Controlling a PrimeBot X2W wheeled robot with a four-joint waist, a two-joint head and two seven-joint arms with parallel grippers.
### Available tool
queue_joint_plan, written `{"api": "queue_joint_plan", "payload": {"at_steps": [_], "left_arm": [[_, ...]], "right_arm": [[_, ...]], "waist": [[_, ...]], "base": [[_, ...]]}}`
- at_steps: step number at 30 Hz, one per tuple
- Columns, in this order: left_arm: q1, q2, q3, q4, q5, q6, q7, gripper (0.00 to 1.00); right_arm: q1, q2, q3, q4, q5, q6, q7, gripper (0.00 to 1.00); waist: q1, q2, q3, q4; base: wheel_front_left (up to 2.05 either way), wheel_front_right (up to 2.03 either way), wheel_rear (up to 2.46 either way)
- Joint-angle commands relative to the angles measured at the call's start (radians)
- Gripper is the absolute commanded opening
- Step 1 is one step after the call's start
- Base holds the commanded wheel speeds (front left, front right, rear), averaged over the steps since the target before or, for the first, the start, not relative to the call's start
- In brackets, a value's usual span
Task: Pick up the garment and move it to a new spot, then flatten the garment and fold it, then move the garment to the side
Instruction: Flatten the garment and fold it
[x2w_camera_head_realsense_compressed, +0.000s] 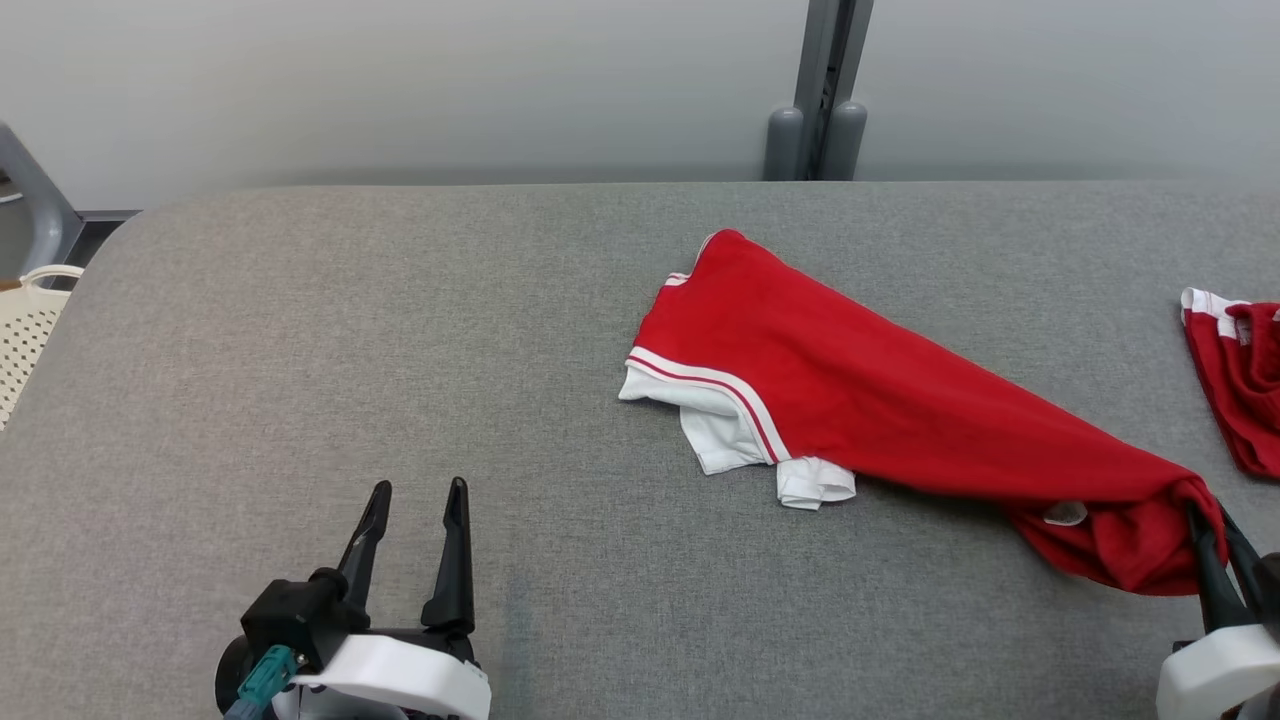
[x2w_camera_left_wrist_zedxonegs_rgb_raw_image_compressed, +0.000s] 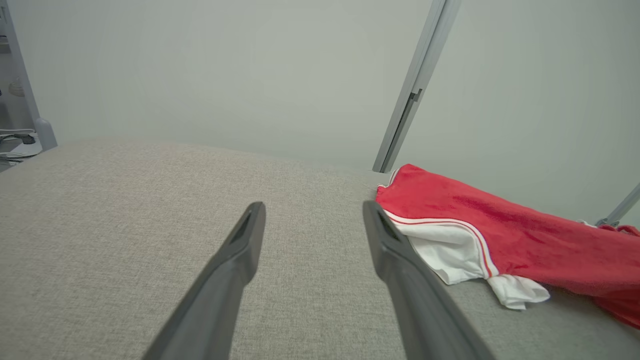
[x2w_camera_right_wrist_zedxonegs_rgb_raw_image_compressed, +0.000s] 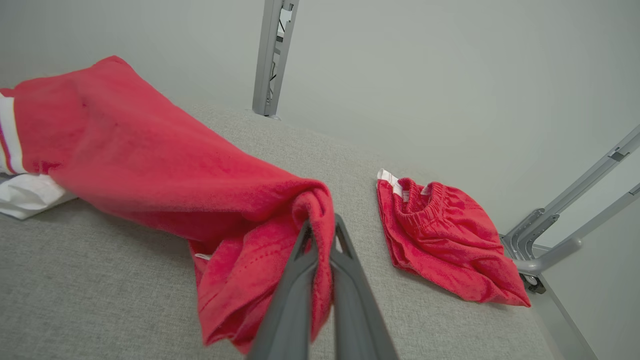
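A red garment (x2w_camera_head_realsense_compressed: 860, 390) with white trim lies stretched across the grey table (x2w_camera_head_realsense_compressed: 400, 330), its white-edged end toward the table's middle. My right gripper (x2w_camera_head_realsense_compressed: 1207, 520) is shut on the garment's bunched red end near the right front edge, and that end is lifted a little off the surface. In the right wrist view the red cloth (x2w_camera_right_wrist_zedxonegs_rgb_raw_image_compressed: 165, 170) wraps around the closed fingers (x2w_camera_right_wrist_zedxonegs_rgb_raw_image_compressed: 300, 260), the gripper (x2w_camera_right_wrist_zedxonegs_rgb_raw_image_compressed: 322, 227) pinching a fold. My left gripper (x2w_camera_head_realsense_compressed: 418, 487) stands open at the lower left, well apart from the garment (x2w_camera_left_wrist_zedxonegs_rgb_raw_image_compressed: 500, 235). Nothing lies between its fingers (x2w_camera_left_wrist_zedxonegs_rgb_raw_image_compressed: 245, 240).
Another red garment (x2w_camera_head_realsense_compressed: 1240, 385) with an elastic waistband lies crumpled at the table's right edge (x2w_camera_right_wrist_zedxonegs_rgb_raw_image_compressed: 445, 240). A cream perforated basket (x2w_camera_head_realsense_compressed: 25, 330) sits off the table's left side. A grey post (x2w_camera_head_realsense_compressed: 820, 90) rises behind the far edge.
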Motion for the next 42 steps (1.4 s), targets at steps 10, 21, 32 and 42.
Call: {"api": "queue_joint_plan", "payload": {"at_steps": [10, 21, 32, 42], "left_arm": [[-0.017, 0.004, -0.025, 0.034, 0.02, -0.015, -0.001, 1.0], [-0.037, 0.003, -0.037, 0.076, 0.035, -0.038, -0.001, 1.0], [-0.269, 0.004, -0.113, 0.353, 0.003, -0.107, 0.05, 1.0], [-0.507, 0.012, -0.123, 0.627, -0.054, -0.12, 0.096, 1.0]], "right_arm": [[0.042, 0.036, -0.012, 0.012, 0.001, 0.0, -0.016, 1.0], [0.073, 0.066, -0.021, -0.063, 0.008, 0.0, -0.023, 1.0], [0.035, 0.083, 0.053, -0.103, 0.039, 0.0, -0.049, 1.0], [-0.036, 0.085, 0.092, -0.069, 0.047, 0.0, -0.101, 1.0]], "waist": [[0.0, -0.0001, -0.005, -0.054], [0.0, -0.0001, -0.028, -0.116], [0.0, -0.0001, 0.012, -0.188], [0.0, -0.0001, 0.113, -0.284]], "base": [[0.0, 0.0, 0.0], [0.0, 0.0, 0.0], [0.0, 0.0, 0.0], [0.0, 0.0, 0.0]]}}
